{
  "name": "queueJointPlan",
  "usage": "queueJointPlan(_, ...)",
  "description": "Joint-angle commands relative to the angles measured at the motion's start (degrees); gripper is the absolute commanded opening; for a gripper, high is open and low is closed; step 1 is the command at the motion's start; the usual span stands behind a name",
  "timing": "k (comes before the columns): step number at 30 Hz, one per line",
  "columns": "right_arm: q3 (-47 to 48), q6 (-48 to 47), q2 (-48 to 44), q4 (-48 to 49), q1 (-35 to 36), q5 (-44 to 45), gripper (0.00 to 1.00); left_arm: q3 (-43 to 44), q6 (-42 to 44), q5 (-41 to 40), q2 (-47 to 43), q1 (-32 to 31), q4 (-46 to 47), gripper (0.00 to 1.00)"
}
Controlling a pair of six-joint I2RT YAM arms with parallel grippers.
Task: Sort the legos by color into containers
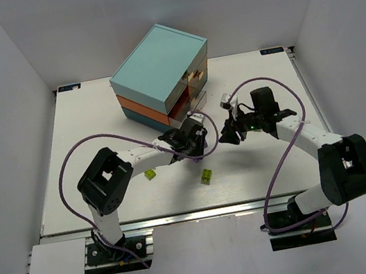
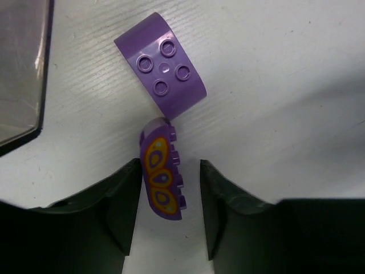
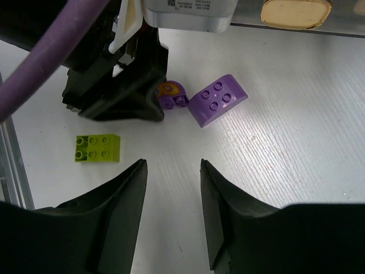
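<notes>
My left gripper is open on the table, its fingers on either side of a small purple brick with orange and yellow ovals that lies against the left finger. A curved purple brick with four studs lies just beyond it. My right gripper is open and empty above bare table, facing the left gripper, the patterned brick and the curved purple brick. A yellow-green brick lies to its left. The chest stands at the back.
In the top view my left gripper and right gripper are close together in front of the chest. Two yellow-green bricks lie nearer the front. A clear drawer edge shows at the left.
</notes>
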Motion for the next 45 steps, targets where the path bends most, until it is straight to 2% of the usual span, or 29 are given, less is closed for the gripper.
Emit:
queueJointPlan(1,-0.3,0.3,-1.7,0.9,-0.5,0.1,0.48,1.7,1.3,-1.7,-1.1,-0.3,-0.9,0.45)
queueJointPlan(4,-0.5,0.5,-1.9,0.9,-0.4,-0.4,0.47,0.3,1.2,-1.3,-2.5,-0.8,-0.9,0.30)
queueJointPlan(11,-1.2,0.5,-2.5,0.6,-0.8,1.7,0.45,-1.4,0.3,0.6,-12.7,-1.9,-0.7,0.09)
queueJointPlan(15,-1.7,0.4,-2.7,0.4,-0.6,2.5,0.45,0.3,-0.8,-0.5,-21.2,-1.9,1.1,0.09)
queueJointPlan(17,-2.0,0.0,-2.8,0.0,-0.5,2.5,0.46,2.6,-0.7,-0.6,-22.2,-0.6,0.8,0.07)
queueJointPlan(18,-1.9,-0.4,-2.9,-0.3,-0.3,2.8,0.47,3.7,-0.1,-3.7,-22.4,-0.6,0.5,0.07)
queueJointPlan(24,-1.9,-3.3,-3.4,-1.0,-0.1,1.3,0.54,13.1,6.4,-8.5,-17.2,1.7,-3.0,0.08)
queueJointPlan(29,-1.7,-4.3,-3.1,-0.8,0.4,0.3,0.57,17.1,11.0,-13.0,-11.9,4.0,-1.7,0.14)
queueJointPlan(34,-0.8,-2.0,-1.4,1.1,2.8,2.8,0.57,20.8,13.4,-13.8,-7.2,6.1,-2.9,0.18)
queueJointPlan(38,0.5,0.3,0.2,1.8,4.6,6.7,0.60,23.1,13.6,-15.4,-4.4,6.7,-4.3,0.42)
queueJointPlan(39,1.0,1.2,0.6,2.0,4.9,7.6,0.61,23.3,13.6,-16.0,-4.0,7.2,-4.6,0.54)
queueJointPlan(42,2.0,4.6,2.3,2.2,6.5,10.7,0.65,24.4,13.3,-15.8,-3.7,7.2,-5.1,0.67)
queueJointPlan(45,2.2,8.7,4.1,4.2,8.2,15.0,0.68,24.7,12.4,-15.2,-4.5,7.2,-5.4,0.74)
